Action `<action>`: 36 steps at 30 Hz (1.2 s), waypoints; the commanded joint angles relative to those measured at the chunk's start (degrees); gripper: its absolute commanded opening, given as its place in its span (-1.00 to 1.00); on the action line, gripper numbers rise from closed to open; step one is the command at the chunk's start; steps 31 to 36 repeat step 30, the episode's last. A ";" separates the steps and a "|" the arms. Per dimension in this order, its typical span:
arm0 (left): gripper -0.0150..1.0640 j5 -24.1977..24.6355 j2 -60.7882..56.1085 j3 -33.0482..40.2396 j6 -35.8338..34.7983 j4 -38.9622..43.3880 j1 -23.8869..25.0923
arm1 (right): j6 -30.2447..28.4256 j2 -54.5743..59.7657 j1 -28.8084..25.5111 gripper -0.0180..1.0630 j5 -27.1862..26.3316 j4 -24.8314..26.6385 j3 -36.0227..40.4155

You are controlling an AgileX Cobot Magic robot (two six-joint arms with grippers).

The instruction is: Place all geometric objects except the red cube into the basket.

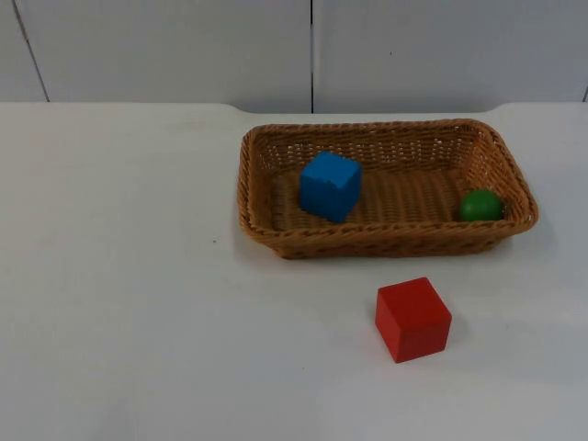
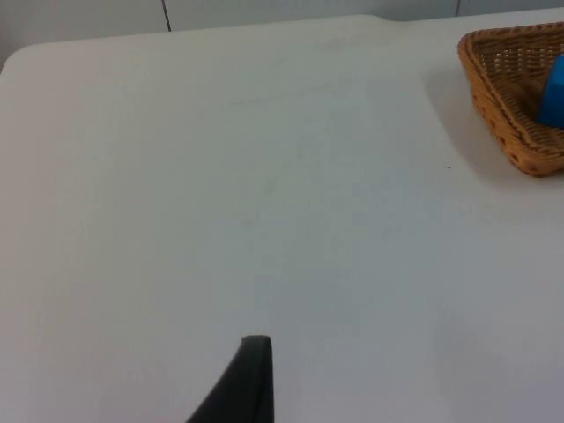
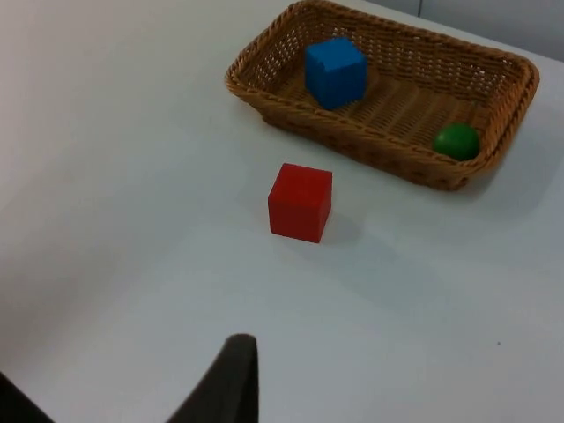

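Basket [image 1: 386, 241] holding blue cube [image 1: 330, 186] and green ball [image 1: 480, 205], red cube [image 1: 412, 319] sitting on bench [image 1: 138, 303] beside it, well apart from both jaws, whose state cannot be told.

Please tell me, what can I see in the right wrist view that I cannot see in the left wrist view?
The right wrist view alone has the red cube on the table outside the basket, and the green ball in a corner of the basket. It also takes in the whole basket. The left wrist view alone has a long bare stretch of the table beside the basket. Both share the white table, the basket and the blue cube inside it, though the left wrist view catches just one end of the basket and an edge of the blue cube.
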 commanded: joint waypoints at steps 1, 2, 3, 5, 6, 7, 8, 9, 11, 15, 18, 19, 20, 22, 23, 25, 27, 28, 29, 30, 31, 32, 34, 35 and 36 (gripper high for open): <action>0.98 -0.47 -0.27 0.38 -0.20 0.26 0.25 | -0.52 -0.25 -0.60 0.98 -0.13 0.27 0.07; 0.98 -0.47 -0.27 0.38 -0.20 0.26 0.25 | -0.52 -0.25 -2.06 0.98 -0.13 0.27 0.07; 0.98 -0.47 -0.27 0.38 -0.20 0.26 0.25 | -0.52 -0.25 -3.68 0.98 -0.13 0.27 0.07; 0.98 -0.47 -0.27 0.38 -0.20 0.26 0.25 | -0.52 -0.25 -5.99 0.98 -0.23 0.27 0.07; 0.98 -0.47 -0.27 0.38 -0.20 0.26 0.25 | -0.52 -0.25 -8.65 0.98 -0.23 0.27 0.07; 0.98 -0.47 -0.27 0.38 -0.20 0.26 0.25 | -0.52 -0.25 -11.04 0.98 -0.23 0.27 0.07; 0.98 -0.47 -0.27 0.38 -0.20 0.26 0.25 | -0.52 -0.25 -13.99 0.98 -0.23 0.27 0.07; 0.98 -0.47 -0.27 0.38 -0.20 0.26 0.25 | -0.52 -0.25 -16.91 0.98 -0.23 0.27 0.07; 0.98 -0.47 -0.27 0.38 -0.20 0.26 0.25 | -0.52 -0.25 -19.72 0.98 -0.23 0.27 0.07; 0.98 -0.47 -0.27 0.38 -0.20 0.26 0.25 | -0.52 -0.25 -26.81 0.98 -0.37 0.27 0.07; 0.98 -0.47 -0.27 0.38 -0.20 0.26 0.25 | -0.52 -0.25 -28.45 0.98 -0.37 0.27 0.07; 0.98 -0.47 -0.27 0.38 -0.20 0.26 0.25 | -0.52 -0.25 -28.85 0.98 -0.37 0.27 0.07; 0.98 -0.47 -0.27 0.38 -0.20 0.26 0.25 | -0.52 -0.25 -29.14 0.98 -0.37 0.27 0.07; 0.98 -0.47 -0.27 0.38 -0.20 0.26 0.25 | -0.52 -0.25 -29.14 0.98 -0.37 0.27 0.07; 0.98 -0.47 -0.27 0.38 -0.20 0.26 0.25 | -0.52 -0.25 -29.14 0.98 -0.37 0.27 0.07; 0.98 -0.47 -0.27 0.38 -0.20 0.26 0.70 | -0.52 -0.25 -29.14 0.98 -0.37 0.27 0.07; 0.98 -0.47 -0.27 0.38 -0.20 0.26 1.19 | -0.52 -0.25 -29.14 0.98 -0.37 0.27 0.07; 0.98 -0.47 -0.27 0.38 -0.20 0.15 2.15 | -0.52 -0.25 -29.14 0.98 -0.37 0.27 0.07; 0.98 -0.47 -0.27 0.38 -0.20 0.15 2.92 | -0.52 -0.25 -29.14 0.98 -0.37 0.27 0.07; 0.98 -0.47 -0.27 0.38 -0.20 0.15 3.73 | -0.52 -0.25 -29.14 0.98 -0.37 0.27 0.07; 0.98 -0.47 -0.27 0.38 -0.20 0.15 3.73 | -0.52 -0.25 -29.14 0.98 -0.37 0.27 0.07; 0.98 -0.47 -0.27 0.38 -0.20 0.15 3.73 | -0.52 -0.25 -29.14 0.98 -0.37 0.27 0.07; 0.98 -0.47 -0.27 0.38 -0.20 0.15 3.73 | -0.52 -0.25 -29.14 0.98 -0.37 0.27 0.07; 0.98 -0.47 -0.27 0.38 -0.20 0.15 3.73 | -0.52 -0.25 -29.14 0.98 -0.37 0.27 0.07; 0.98 -0.47 -0.27 0.38 -0.20 0.15 3.73 | -0.52 -0.25 -29.14 0.98 -0.37 0.27 0.07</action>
